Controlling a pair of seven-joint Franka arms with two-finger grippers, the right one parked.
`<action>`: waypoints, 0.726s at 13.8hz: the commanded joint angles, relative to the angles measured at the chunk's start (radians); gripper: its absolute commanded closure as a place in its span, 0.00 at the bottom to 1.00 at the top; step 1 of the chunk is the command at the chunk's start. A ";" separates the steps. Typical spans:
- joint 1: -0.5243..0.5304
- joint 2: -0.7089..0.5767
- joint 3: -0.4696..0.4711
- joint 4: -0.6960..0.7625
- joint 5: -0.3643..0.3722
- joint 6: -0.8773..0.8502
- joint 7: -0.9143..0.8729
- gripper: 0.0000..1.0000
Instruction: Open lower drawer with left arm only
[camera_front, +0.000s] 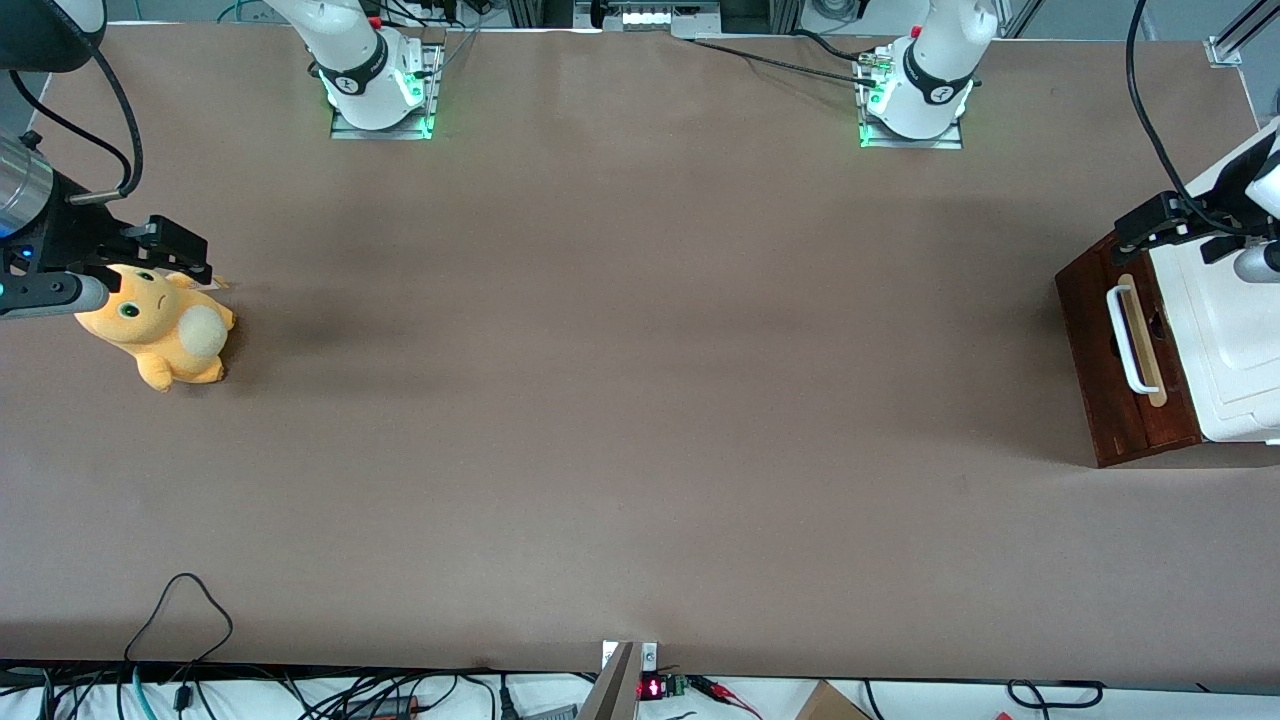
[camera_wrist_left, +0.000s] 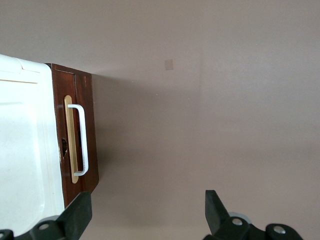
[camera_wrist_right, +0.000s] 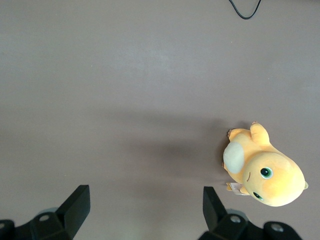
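White left arm's end effector (camera_wrist_left: 146, 212) hangs spread above lower drawer (camera_wrist_left: 80, 135).

We see a broad table (camera_front: 640, 420) covered in a matte grey-brown sheet that takes up nearly the whole scene, lit evenly from above so that only soft, blurred shadows lie on it, and a small pale square patch (camera_wrist_left: 169, 64) marks the sheet. Along the edge nearest the front camera we find a tangle of black cables (camera_front: 300, 695), one thin cable loop (camera_front: 182, 612) lying up on the sheet, a small red-lit display (camera_front: 651, 688) and a cardboard corner (camera_front: 826, 702). At the edge farthest from that camera we make out aluminium framing (camera_front: 1228, 45) and more cabling.
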 joint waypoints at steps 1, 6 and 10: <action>-0.005 0.014 0.013 0.031 -0.028 -0.033 0.018 0.00; -0.005 0.021 0.013 0.050 -0.028 -0.055 0.021 0.00; -0.004 0.021 0.013 0.046 -0.028 -0.058 0.025 0.00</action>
